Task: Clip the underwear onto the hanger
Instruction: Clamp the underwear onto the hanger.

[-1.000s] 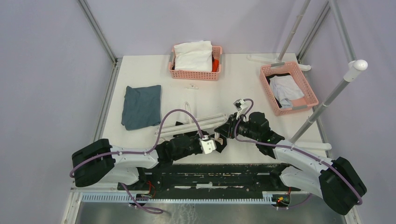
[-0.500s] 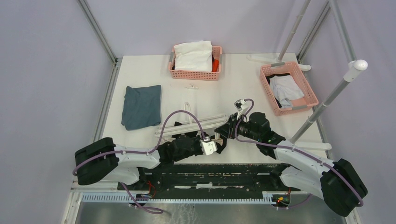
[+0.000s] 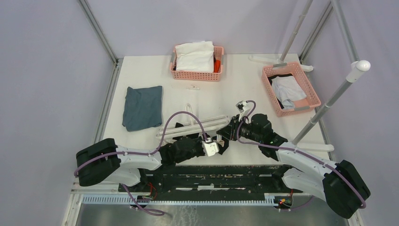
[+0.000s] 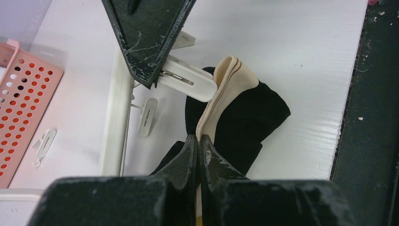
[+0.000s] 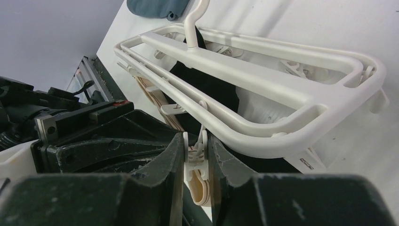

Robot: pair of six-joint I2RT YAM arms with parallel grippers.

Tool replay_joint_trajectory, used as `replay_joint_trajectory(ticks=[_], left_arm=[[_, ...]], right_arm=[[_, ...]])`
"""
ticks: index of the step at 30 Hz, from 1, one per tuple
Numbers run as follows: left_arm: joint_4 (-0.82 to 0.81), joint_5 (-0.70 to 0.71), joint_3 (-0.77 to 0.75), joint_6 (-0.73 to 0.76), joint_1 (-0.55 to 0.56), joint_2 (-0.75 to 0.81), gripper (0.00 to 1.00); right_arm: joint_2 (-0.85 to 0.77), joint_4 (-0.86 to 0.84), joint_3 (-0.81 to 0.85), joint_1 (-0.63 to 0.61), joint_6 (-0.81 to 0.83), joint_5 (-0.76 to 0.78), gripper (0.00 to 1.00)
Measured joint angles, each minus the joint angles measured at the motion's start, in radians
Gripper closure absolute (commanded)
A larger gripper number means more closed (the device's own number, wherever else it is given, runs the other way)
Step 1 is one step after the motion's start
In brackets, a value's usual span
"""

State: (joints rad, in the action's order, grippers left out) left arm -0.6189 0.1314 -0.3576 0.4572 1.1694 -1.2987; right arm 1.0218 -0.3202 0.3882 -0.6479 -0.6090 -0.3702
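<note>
Left gripper [image 4: 198,139] clenched on tan waistband [image 4: 221,89] of underwear [image 4: 244,117], which is bunched at table's [image 3: 235,84] 6 o'clock under hanger [image 5: 263,70]. Right gripper [image 5: 196,141] pinches a hanger clip [image 5: 195,157]; the clip touches the waistband.

Two pink plastic mesh baskets [image 3: 195,75] are counted on the one white table [image 3: 235,80]. One folded blue-grey cloth [image 3: 142,107], one white plastic rectangular drying hanger [image 5: 254,75] and one pair of black boxer briefs with a tan waistband [image 4: 244,117] are found. One small loose white clip [image 3: 192,87] is seen lying apart. Two black two-finger grippers are counted, the left gripper [image 4: 197,137] and the right gripper [image 5: 196,139]. The hanger's dangling clips are partly hidden and cannot be fully counted.
</note>
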Motion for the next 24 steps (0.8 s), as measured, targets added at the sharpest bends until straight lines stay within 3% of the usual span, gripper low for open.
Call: replay_joint_trajectory(ticks=[24], left_arm=[[-0.013,0.026,0.004,0.000,0.000,0.016,0.97]], right_arm=[[-0.046,0.011,-0.018,0.000,0.024,-0.008,0.85]])
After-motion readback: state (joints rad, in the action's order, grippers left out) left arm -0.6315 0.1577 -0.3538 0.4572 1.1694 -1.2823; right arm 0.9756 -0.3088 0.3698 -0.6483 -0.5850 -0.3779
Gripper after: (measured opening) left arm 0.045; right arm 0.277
